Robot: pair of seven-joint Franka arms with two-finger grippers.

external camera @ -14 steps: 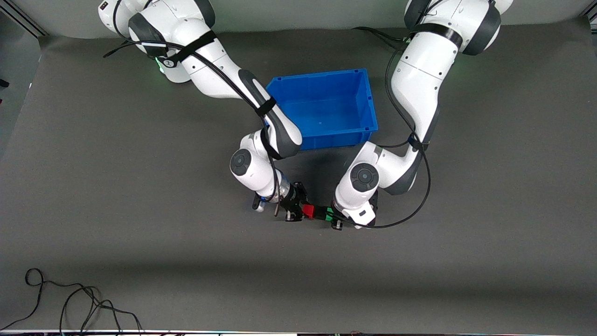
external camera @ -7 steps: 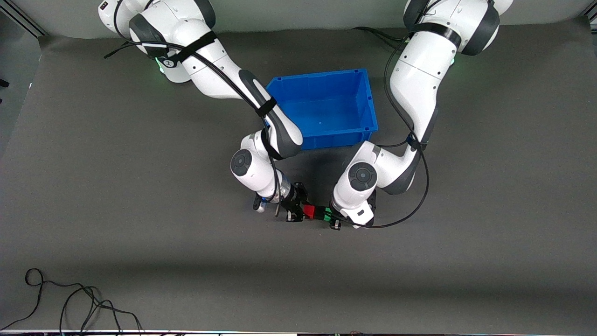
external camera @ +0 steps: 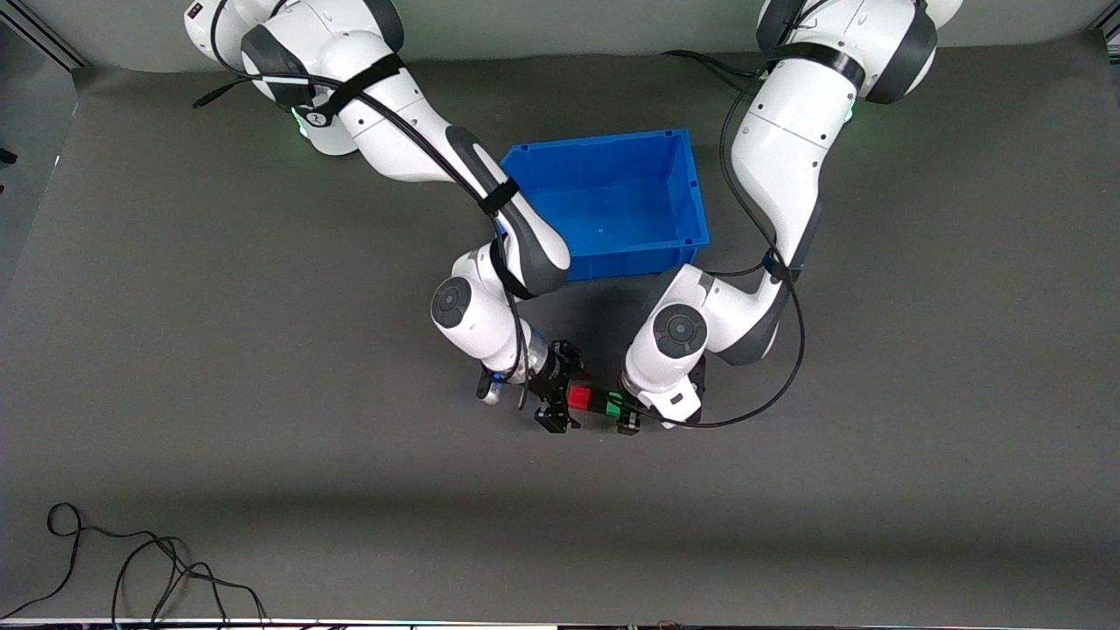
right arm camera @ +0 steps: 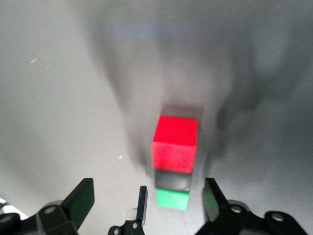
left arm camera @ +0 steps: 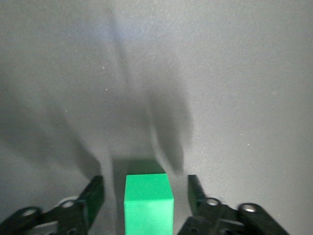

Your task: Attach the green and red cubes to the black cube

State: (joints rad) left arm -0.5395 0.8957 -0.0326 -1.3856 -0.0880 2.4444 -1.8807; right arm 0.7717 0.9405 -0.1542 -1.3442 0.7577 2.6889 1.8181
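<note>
The red cube (external camera: 578, 399), the black cube (external camera: 597, 402) and the green cube (external camera: 615, 404) sit joined in one short row on the mat, nearer to the front camera than the blue bin. My right gripper (external camera: 564, 394) is open at the red end, its fingers spread clear of the cube. The right wrist view shows the red cube (right arm camera: 176, 142), black cube (right arm camera: 172, 179) and green cube (right arm camera: 172, 199) ahead of my open right gripper (right arm camera: 148, 185). My left gripper (external camera: 623, 409) is open around the green cube (left arm camera: 149, 205), with a gap on each side (left arm camera: 145, 188).
A blue bin (external camera: 696, 197) stands farther from the front camera, between the two arms. A loose black cable (external camera: 131, 569) lies near the front edge at the right arm's end. One left gripper finger (right arm camera: 142, 200) shows in the right wrist view.
My right gripper has opened and let go of the red cube. The cube row and my left gripper have stayed in about the same place.
</note>
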